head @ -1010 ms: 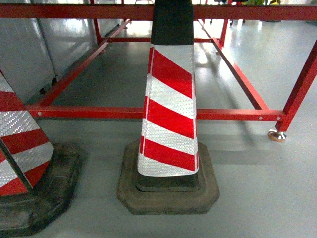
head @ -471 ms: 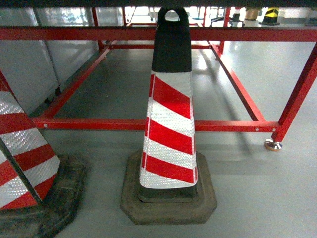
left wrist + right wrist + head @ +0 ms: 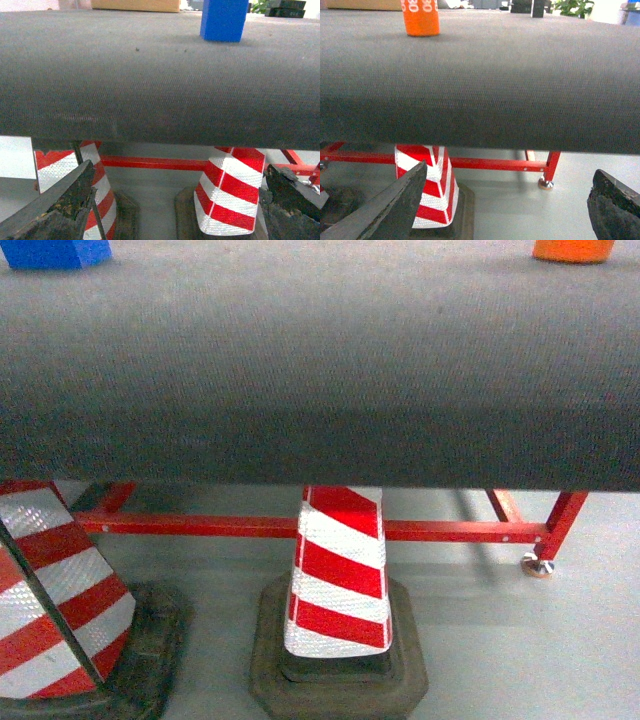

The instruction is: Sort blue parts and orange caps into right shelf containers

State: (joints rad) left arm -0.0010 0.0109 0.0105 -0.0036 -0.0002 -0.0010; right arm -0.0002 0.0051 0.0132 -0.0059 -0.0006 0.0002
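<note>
The bench (image 3: pixel 320 370) is covered in a dark grey, matt woven cloth with a fine rough weave, and its frame (image 3: pixel 300 527) below is glossy red-painted metal. The striped cones (image 3: pixel 338 580) wear shiny reflective red-and-white sheeting over dull, scuffed black rubber bases, standing on a smooth, faintly glossy grey floor (image 3: pixel 500 640). Both claw tips look rough, worn and matt black.

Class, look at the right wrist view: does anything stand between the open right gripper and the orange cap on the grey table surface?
Nothing visible does. The orange cap stands alone on the grey table surface, with bare cloth between it and the right gripper, which sits below the table's front edge.
</note>
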